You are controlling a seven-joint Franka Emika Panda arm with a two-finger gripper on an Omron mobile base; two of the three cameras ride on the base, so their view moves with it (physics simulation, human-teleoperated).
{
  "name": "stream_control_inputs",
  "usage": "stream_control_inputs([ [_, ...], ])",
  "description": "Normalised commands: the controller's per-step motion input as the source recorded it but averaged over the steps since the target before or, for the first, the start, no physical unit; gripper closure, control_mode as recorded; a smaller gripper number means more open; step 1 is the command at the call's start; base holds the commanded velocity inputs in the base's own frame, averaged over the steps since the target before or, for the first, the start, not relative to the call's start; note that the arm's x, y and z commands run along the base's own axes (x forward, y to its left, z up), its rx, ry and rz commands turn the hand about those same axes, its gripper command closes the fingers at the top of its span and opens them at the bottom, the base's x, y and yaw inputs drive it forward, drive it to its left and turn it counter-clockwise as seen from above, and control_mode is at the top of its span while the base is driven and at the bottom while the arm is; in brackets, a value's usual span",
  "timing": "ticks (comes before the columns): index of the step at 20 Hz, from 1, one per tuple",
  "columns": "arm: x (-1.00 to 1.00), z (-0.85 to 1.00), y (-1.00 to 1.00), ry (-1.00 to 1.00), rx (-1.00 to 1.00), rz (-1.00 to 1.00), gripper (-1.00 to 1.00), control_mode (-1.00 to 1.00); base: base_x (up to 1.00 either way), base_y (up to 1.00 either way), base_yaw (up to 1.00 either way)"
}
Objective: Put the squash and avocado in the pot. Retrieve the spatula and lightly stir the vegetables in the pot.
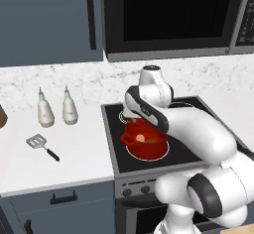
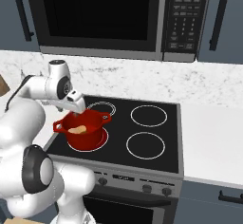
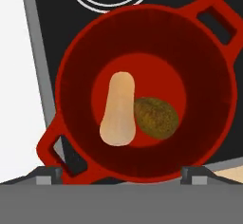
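The red pot (image 3: 199,76) sits on the stove's front left burner (image 1: 149,147) (image 2: 90,140). Inside it the tan squash (image 3: 118,109) lies touching the dark avocado (image 3: 156,117). The squash also shows in the pot in both base views (image 1: 141,138) (image 2: 78,129). My gripper (image 3: 121,175) hangs just above the pot (image 2: 77,109), open and holding nothing, looking straight down into it. The spatula (image 1: 42,146) lies flat on the white counter left of the stove, well away from the gripper.
Two white bottles (image 1: 45,110) (image 1: 70,108) stand at the back of the counter behind the spatula. A microwave (image 2: 99,16) hangs over the black stove (image 2: 147,137), whose other burners carry nothing. White counter (image 2: 213,142) continues right of the stove.
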Motion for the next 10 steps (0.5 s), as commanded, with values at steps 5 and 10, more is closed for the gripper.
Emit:
stream_control_inputs([
  [5,0.01,0.09,0.96,-0.06,0.00,0.22,-1.00,-1.00,0.00,0.00,0.00],
  [10,0.26,0.01,1.00,0.06,0.00,0.40,-1.00,-1.00,0.00,0.00,0.00],
])
